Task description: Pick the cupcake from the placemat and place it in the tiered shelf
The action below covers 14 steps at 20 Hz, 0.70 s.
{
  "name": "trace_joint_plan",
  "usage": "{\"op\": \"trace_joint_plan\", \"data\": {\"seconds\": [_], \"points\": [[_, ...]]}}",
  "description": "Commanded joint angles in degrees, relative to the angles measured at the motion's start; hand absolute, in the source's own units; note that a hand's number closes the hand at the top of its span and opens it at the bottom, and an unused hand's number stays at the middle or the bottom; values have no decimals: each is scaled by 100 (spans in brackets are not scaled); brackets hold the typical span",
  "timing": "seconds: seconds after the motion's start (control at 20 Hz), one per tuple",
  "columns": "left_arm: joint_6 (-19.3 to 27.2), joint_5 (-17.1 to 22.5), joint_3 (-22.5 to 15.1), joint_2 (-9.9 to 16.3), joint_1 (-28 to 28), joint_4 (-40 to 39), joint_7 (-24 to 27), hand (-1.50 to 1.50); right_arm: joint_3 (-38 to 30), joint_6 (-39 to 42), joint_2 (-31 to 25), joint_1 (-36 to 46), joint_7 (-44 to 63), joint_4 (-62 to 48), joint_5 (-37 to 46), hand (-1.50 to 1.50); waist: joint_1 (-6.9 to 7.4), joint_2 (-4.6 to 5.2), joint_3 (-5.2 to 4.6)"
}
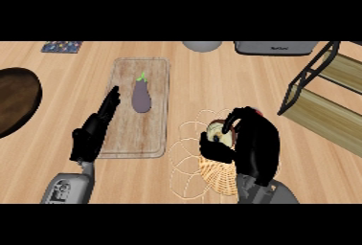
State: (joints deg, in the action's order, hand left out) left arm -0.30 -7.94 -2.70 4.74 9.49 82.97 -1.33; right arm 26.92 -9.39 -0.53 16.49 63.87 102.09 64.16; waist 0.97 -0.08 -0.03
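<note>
Right hand (244, 139) curled round the cupcake (216, 130) on the placemat (194, 165).
Grasp step; next, lift toward the tiered shelf (329, 103). Left hand (90, 136) rests straight-fingered.

I am looking steeply down from my head at the wooden counter (212, 76), fairly close; my forearms are entering from the frame's lower edge, the tiered shelf (325, 103) sitting at right.

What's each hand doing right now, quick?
Left hand: open, fingers straight, holding nothing.
Right hand: shut on the cupcake, over the placemat.
</note>
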Motion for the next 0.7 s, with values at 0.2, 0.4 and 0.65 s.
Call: {"op": "trace_joint_plan", "data": {"seconds": [0.2,0.4,0.65], "points": [[39,-5,58,3,235,51,-294,0,254,-265,50,960,1932,627,1133,150,-81,-29,-4],[-28,17,53,37,83,37,-112,0,-416,937,50,1640,2036,825,1648,150,-115,-44,-12],[48,-11,58,-18,-127,-7,56,0,-635,1396,50,2005,2040,979,2416,150,-113,-42,-11]]}}
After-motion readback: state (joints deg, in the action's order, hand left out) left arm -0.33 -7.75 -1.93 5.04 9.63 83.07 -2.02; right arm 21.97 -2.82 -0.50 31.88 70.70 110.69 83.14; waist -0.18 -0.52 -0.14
